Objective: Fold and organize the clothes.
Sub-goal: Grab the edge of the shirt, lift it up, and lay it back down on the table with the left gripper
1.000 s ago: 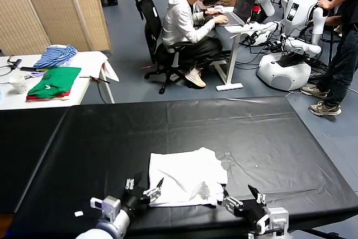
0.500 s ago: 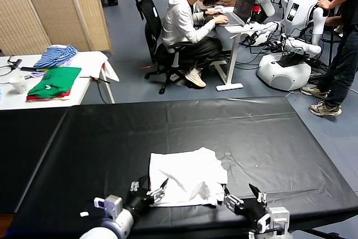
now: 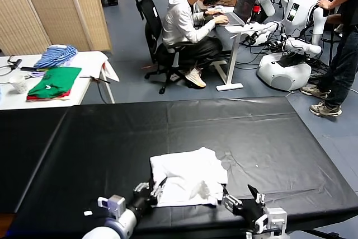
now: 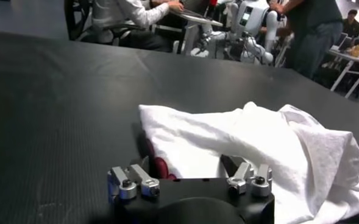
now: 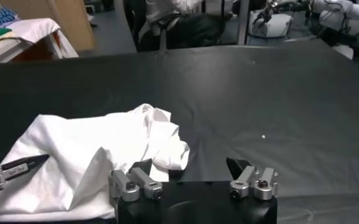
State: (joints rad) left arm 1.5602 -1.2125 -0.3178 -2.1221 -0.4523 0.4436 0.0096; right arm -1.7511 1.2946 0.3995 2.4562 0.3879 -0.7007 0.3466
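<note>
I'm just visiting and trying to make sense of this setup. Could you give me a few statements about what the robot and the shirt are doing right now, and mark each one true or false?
1. The white T-shirt lies on the black table. True.
2. The T-shirt is spread out flat with its sleeves stretched wide. False: it lies in a folded, rumpled bundle.
3. The left gripper is at the shirt's near left corner with its fingers open. True.
4. The right gripper holds the shirt up in the air. False: it is open and low by the near right corner, lifting nothing.
5. A person sits typing at a laptop beyond the table. True.
</note>
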